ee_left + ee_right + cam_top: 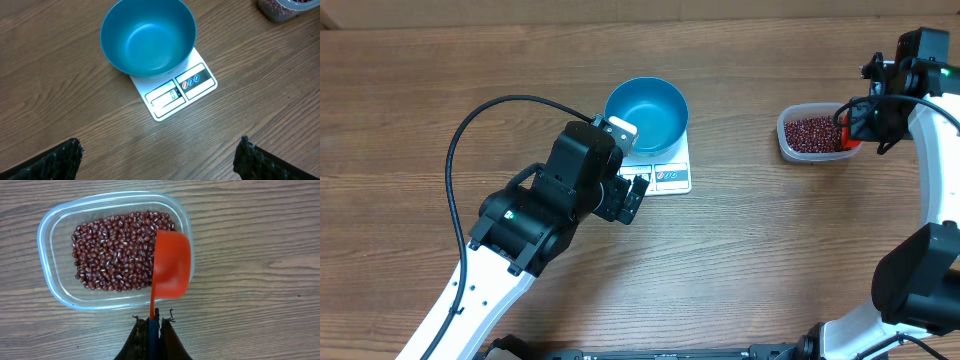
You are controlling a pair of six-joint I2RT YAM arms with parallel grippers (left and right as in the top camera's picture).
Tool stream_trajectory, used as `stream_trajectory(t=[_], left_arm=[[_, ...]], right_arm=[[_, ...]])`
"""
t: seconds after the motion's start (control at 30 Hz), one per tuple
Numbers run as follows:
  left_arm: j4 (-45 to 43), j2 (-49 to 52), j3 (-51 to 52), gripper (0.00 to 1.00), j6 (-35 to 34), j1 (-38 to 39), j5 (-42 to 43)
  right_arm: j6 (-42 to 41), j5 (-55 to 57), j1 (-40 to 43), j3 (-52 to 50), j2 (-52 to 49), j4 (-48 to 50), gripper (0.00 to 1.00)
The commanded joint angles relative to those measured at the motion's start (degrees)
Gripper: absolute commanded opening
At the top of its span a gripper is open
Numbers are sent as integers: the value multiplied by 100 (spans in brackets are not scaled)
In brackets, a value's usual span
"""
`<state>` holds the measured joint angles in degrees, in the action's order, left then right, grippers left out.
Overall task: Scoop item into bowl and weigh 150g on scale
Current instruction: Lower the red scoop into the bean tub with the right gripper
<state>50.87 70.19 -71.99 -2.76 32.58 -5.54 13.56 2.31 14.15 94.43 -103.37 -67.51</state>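
near the middle of the table (440, 70), toward its far edge, the bowl (646, 113) sits on the scale (672, 178), with the left gripper (157, 159) spread wide near it. by the right edge, the right gripper (154, 325) pinches a red scoop (171, 270) by its handle over the beans (112, 250) in a clear tub (48, 282).

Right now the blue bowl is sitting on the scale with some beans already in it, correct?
Not quite. The bowl is sitting on the scale, but it is empty, as the left wrist view shows; the beans are in the clear tub.
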Motion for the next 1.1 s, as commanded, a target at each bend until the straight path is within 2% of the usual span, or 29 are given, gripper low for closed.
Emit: stream_trajectory(t=[0.0, 0.43, 0.67, 0.93, 1.07], left_arm=[[-9, 20, -90, 100, 109, -37, 70], [-9, 20, -90, 100, 109, -37, 70], [-9, 20, -90, 99, 109, -37, 70], [-9, 20, -90, 100, 109, -37, 70], [-9, 20, -90, 100, 109, -35, 70]], right_arm=[[48, -72, 17, -28, 48, 33, 4], [133, -74, 17, -61, 46, 31, 4], [129, -140, 17, -439, 46, 232, 4], [118, -1425, 17, -599, 48, 293, 4], [-109, -1569, 17, -599, 46, 310, 4]])
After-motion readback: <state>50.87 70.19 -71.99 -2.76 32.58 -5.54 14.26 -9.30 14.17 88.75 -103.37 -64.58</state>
